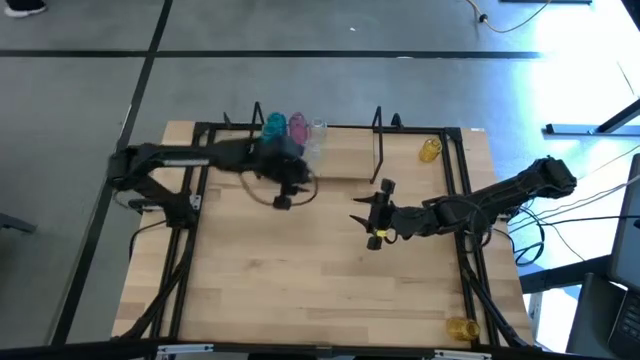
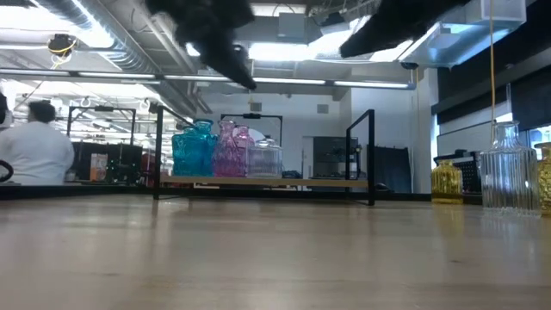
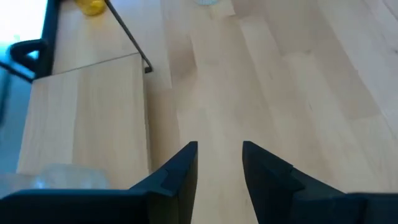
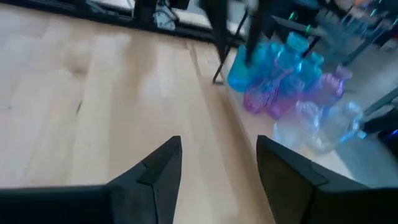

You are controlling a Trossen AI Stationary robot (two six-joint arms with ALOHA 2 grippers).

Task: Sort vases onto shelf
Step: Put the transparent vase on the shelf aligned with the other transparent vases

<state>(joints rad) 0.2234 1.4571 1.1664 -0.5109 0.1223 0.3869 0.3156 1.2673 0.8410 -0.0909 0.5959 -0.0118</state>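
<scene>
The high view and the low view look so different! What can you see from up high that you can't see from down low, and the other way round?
Only the high view shows both whole arms, with the left end effector by the shelf and the right end effector mid-table, plus a yellow vase at the table's near corner.

Only the low view shows a person's upper body in the room behind.

Both show the teal vase, pink vase and clear vase together on the shelf.

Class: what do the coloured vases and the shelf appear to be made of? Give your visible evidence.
Vases: probably glass, translucent and glossy; light passes through the teal, pink and clear bodies.
Shelf: light wood plank, matte with visible grain, with thin black end frames, likely metal wire.
</scene>
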